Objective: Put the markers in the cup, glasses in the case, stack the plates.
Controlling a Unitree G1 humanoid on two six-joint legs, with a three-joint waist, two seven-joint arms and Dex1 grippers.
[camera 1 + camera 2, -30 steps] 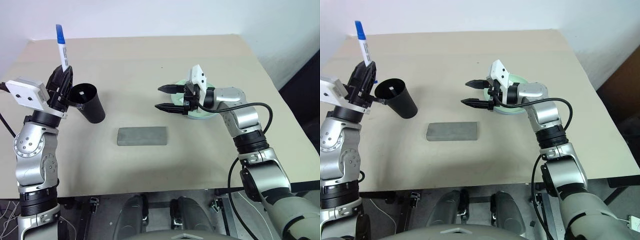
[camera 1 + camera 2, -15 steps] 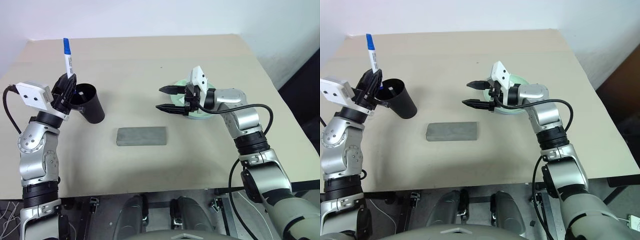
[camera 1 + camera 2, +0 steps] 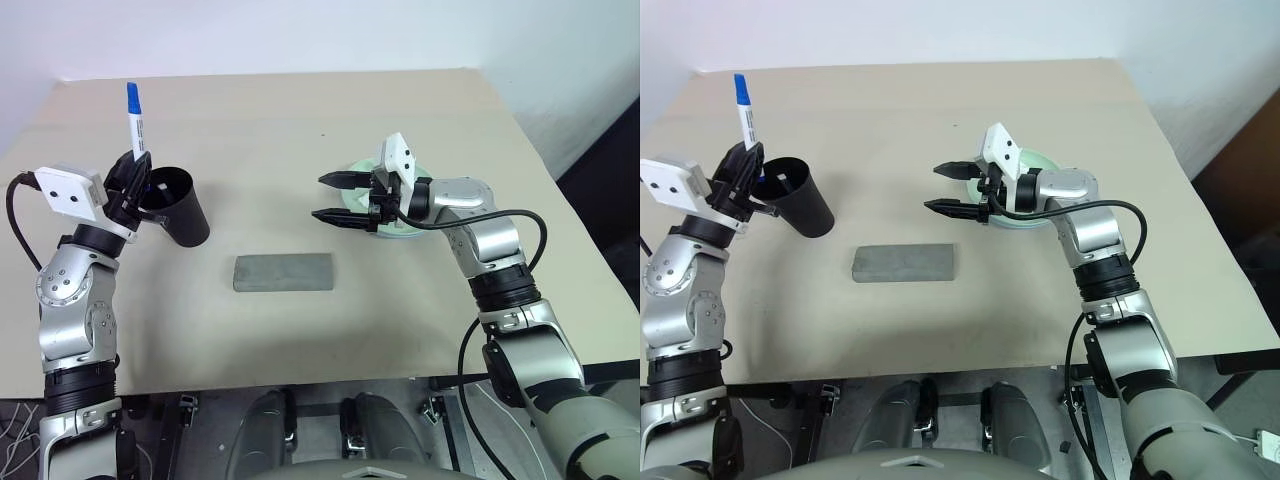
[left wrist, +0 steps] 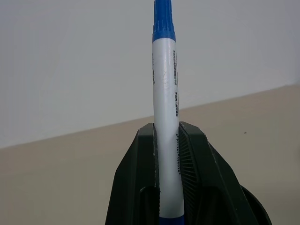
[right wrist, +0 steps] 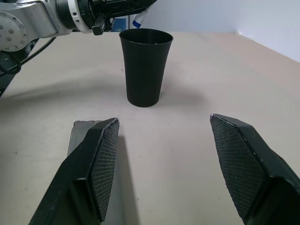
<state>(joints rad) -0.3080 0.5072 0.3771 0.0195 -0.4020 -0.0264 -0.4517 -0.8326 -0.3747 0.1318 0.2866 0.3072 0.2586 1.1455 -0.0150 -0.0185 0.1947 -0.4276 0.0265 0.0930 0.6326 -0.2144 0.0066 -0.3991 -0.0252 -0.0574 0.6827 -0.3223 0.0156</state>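
Grey case (image 3: pixel 283 272) lies shut at six o'clock on the desk (image 3: pixel 300 110). Right tool (image 3: pixel 334 197) hangs spread above the plates (image 3: pixel 412 228). At nine o'clock, left tool (image 3: pixel 131 172) pinches the blue marker (image 3: pixel 134 120) upright beside the cup (image 3: pixel 182 206): centre it over the rim, lower, then release.

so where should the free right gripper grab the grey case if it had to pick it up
Grip the grey case across its short width, at mid-length, coming straight down from above. It lies flat and closed on the table, long and thin, so the two long edges look like the easiest faces to pinch. The right gripper is open with nothing in it and hovers beyond the case.
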